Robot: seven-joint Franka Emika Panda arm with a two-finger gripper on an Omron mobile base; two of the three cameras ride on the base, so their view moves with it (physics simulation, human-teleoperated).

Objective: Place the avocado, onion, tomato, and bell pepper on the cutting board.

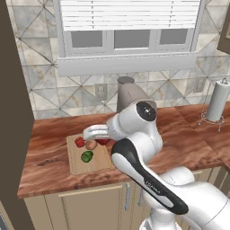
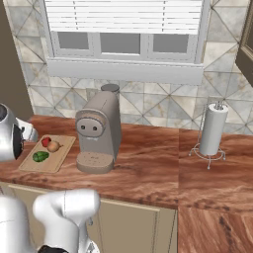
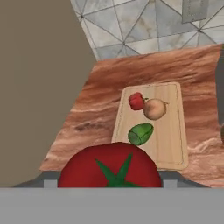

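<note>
Far left, a dark brown cabinet side [image 1: 11, 112] bounds the reddish wood counter [image 1: 49, 159]. On the counter's left part lies the cutting board [image 1: 76, 165], flat, light wood, long side running near to far. Three items rest on it: the bell pepper [image 1: 80, 142], red, at the far left corner; the onion [image 1: 91, 144], tan, just beside the pepper on its right and touching or nearly touching it; the avocado [image 1: 87, 156], green, nearer than both and apart from them. Hand view confirms this layout, the avocado [image 3: 141, 133] lying near the board's middle. The tomato [image 3: 110, 169], red with a green star-shaped calyx, sits at the bottom of the hand view, between the finger tips; in the left base view a red patch [image 1: 103, 141] shows at the gripper [image 1: 99, 137], above the board's far right edge. Jaws stand partly apart with the tomato clamped between them. Right of the board stands a grey coffee machine [image 2: 99, 133], on the counter and close to the board. Far right, a paper towel roll [image 2: 213, 129] stands upright on a wire holder. Behind everything, tiled wall and a window with white blinds [image 2: 123, 15].
</note>
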